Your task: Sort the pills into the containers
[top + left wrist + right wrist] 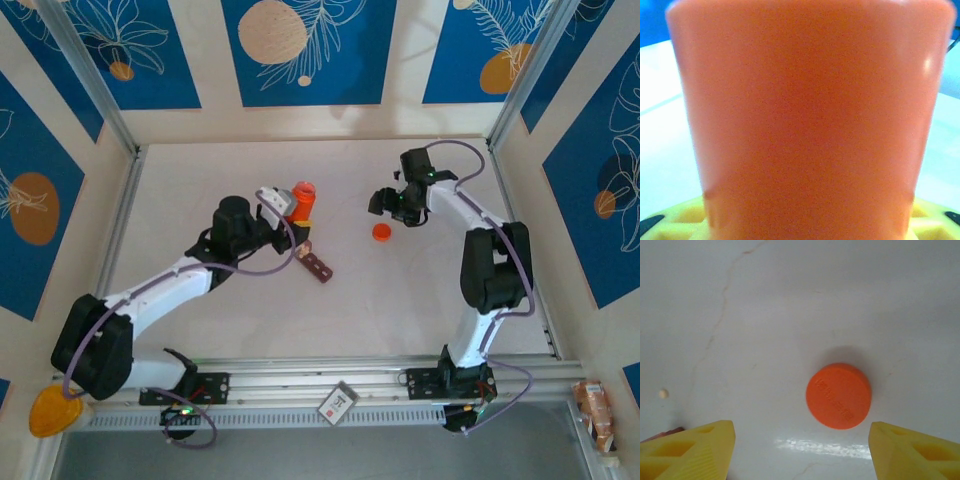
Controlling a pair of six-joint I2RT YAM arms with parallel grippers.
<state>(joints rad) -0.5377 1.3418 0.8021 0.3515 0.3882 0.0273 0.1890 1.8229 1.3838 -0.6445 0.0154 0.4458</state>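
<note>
White table (200,320), and pretty much everything is bunched around its middle. The left gripper (293,212) is clamped onto the orange bottle (303,199) a bit left of the table's centre. In the left wrist view the bottle is seen right up against the lens, with yellow fingers (685,220) at its base. Whether it's lifted off the table can't be told.

The containers (318,266), a dark reddish-brown strip, are laid at an angle just beside that gripper, on the side toward the near edge. They're set apart from the right gripper (388,205), which is spread open over the table right of centre, with nothing pinched. An orange cap (838,395) is laid flat ahead of its yellow fingers (690,450), untouched by either. A tiny pale pill (662,393) can be spotted off to the cap's left in the right wrist view.
</note>
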